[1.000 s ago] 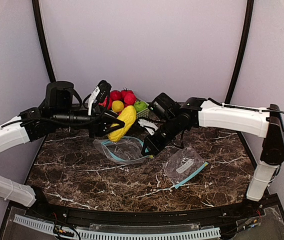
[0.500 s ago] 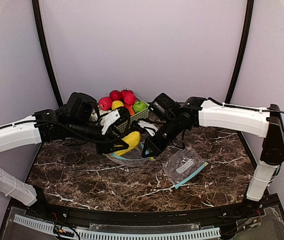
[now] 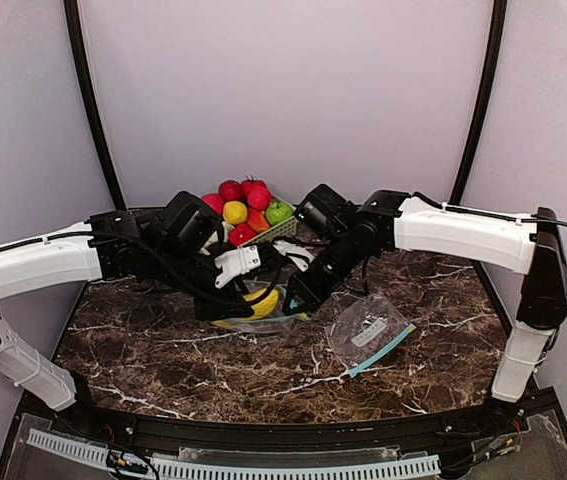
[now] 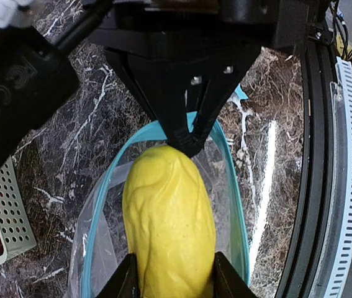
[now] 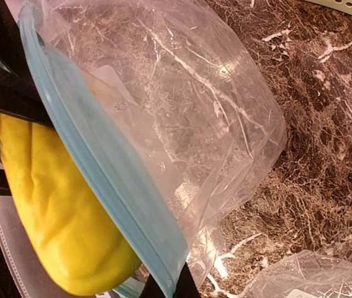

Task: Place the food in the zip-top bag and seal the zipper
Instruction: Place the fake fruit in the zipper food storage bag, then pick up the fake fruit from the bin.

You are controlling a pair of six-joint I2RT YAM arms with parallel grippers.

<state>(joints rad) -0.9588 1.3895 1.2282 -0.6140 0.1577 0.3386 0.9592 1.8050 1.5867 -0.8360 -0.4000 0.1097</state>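
Dark marble bench: right gripper pinches the zip-top bag by its rim, propping the mouth open; left gripper, clamped around the yellow food, holds it at that mouth.

Two bags, one basket, two yellow foods, one green fruit.

Food piece at bag mouth; basket behind; 2nd bag right.

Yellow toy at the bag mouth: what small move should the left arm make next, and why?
Probably ease the yellow toy deeper before letting go: the left gripper grips it, most of it lies outside the teal rim of the bag, which the right gripper pinches open.
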